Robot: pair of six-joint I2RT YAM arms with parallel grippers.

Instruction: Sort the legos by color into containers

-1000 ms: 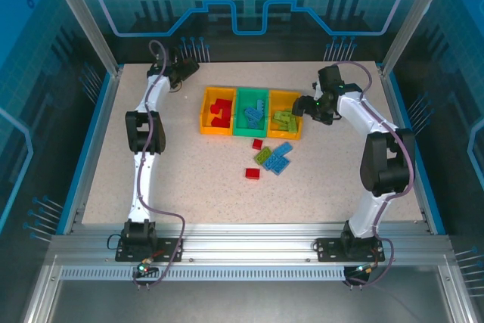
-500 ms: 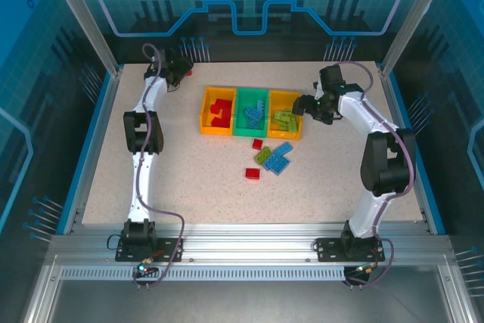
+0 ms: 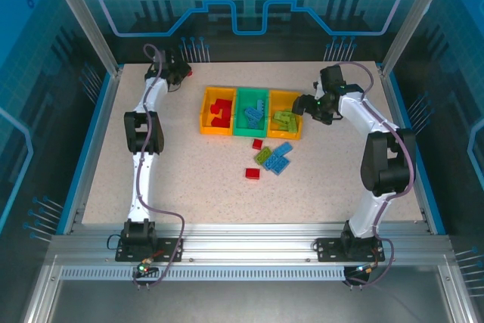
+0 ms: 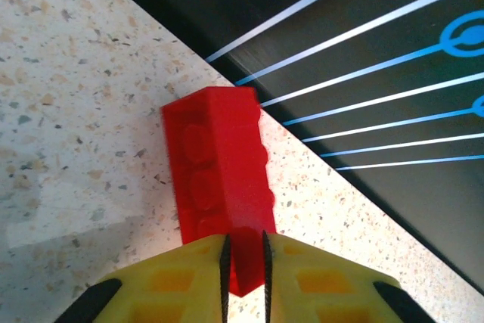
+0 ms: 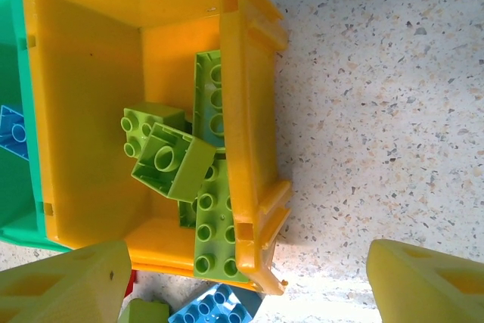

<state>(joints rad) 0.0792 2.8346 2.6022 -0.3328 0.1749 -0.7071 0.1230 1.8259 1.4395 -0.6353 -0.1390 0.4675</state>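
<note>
Pinching a red lego point(image 4: 219, 164) at the far edge of the surface point(image 4: 76, 73) in the left end effector point(image 4: 243, 259), presumably for the red-filled bin point(image 3: 204, 116), with the right end effector point(image 5: 246, 285) spread wide over the bin of light-green legos point(image 5: 243, 73).

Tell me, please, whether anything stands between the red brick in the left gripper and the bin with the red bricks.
Nothing visible does. The left gripper is shut on the red brick at the far edge, and only bare table lies between it and the left yellow-orange bin.
</note>
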